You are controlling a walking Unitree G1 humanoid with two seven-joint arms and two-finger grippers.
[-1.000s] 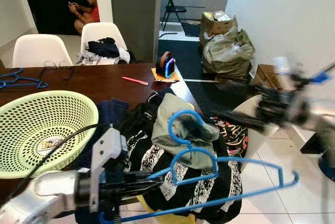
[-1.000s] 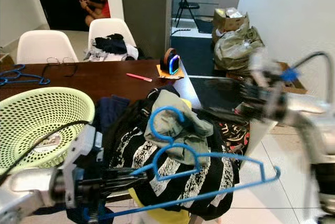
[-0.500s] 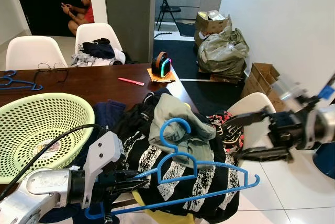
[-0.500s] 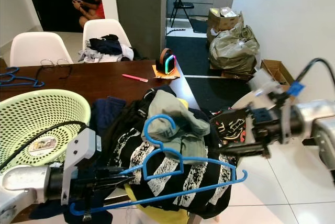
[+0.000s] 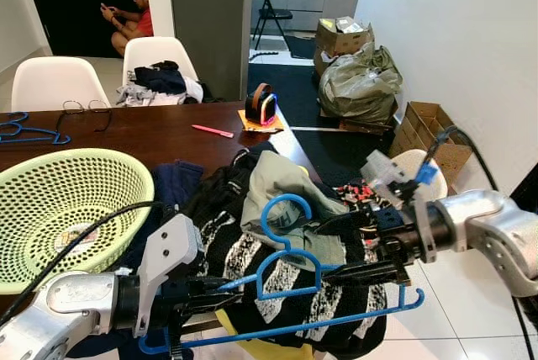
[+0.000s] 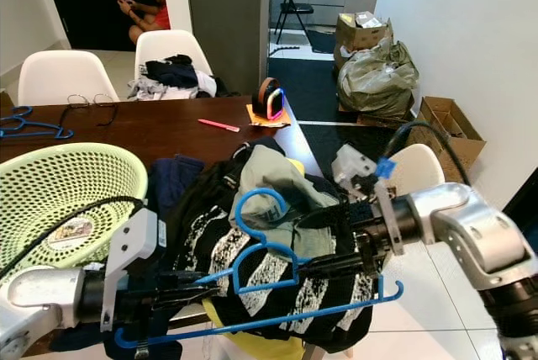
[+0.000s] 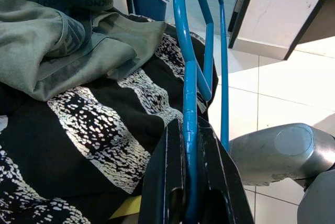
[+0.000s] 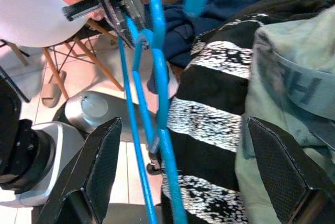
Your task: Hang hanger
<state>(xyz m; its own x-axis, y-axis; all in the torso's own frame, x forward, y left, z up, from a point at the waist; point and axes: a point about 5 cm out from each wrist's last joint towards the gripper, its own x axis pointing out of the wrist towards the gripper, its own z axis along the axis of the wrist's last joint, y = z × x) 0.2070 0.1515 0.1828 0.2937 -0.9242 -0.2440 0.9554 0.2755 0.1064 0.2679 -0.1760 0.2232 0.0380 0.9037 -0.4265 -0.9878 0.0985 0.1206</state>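
A blue plastic hanger [image 5: 290, 280] hangs level over a pile of clothes [image 5: 252, 251] at the table's near end, its hook [image 5: 282, 207] upward against a grey-green garment [image 5: 282, 179]. My left gripper [image 5: 220, 286] is shut on the hanger's left end; in the left wrist view the hanger [image 7: 189, 98] runs out from between the black fingers [image 7: 167, 182]. My right gripper [image 5: 321, 251] reaches in from the right, open, one finger above and one below the hanger's right shoulder. In the right wrist view the hanger [image 8: 159, 103] stands between the widely spread fingers [image 8: 99, 166].
A light green mesh basket [image 5: 67, 200] sits on the dark wooden table [image 5: 160, 137], with other blue hangers [image 5: 21, 129], a pink pen [image 5: 217, 131] and a small speaker [image 5: 262, 106]. White chairs [image 5: 160, 53] stand behind. A person [image 5: 126, 19] sits far back. Bags and boxes [image 5: 357, 74] lie right.
My right gripper has swung in from the right and now brackets the hanger's right shoulder. The left gripper keeps its hold on the hanger, which has stayed level.
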